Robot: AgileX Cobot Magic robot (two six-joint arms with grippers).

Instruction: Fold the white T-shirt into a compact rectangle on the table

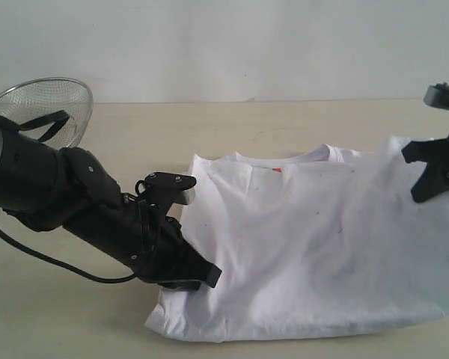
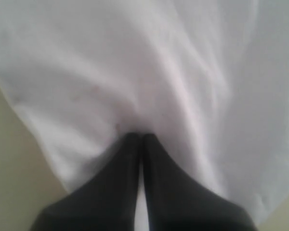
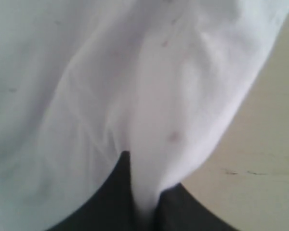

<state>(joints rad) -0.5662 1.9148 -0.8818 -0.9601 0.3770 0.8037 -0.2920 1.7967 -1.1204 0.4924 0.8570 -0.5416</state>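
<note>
Left pincer [image 1: 206, 275] grips the white T-shirt [image 1: 314, 239] at its left edge, right pincer [image 1: 423, 176] nips its right edge, both closed.

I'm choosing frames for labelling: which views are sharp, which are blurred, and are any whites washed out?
Exterior view: sharp, evenly lit, white T-shirt bright but creases readable. Left wrist view: out of focus, left gripper a dark blur. Right wrist view: equally soft, right gripper edges fuzzy.

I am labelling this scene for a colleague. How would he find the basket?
On the beige table lies a white shirt. The basket stands at the far left, behind the left arm. It alone is round, of silver wire mesh.
</note>
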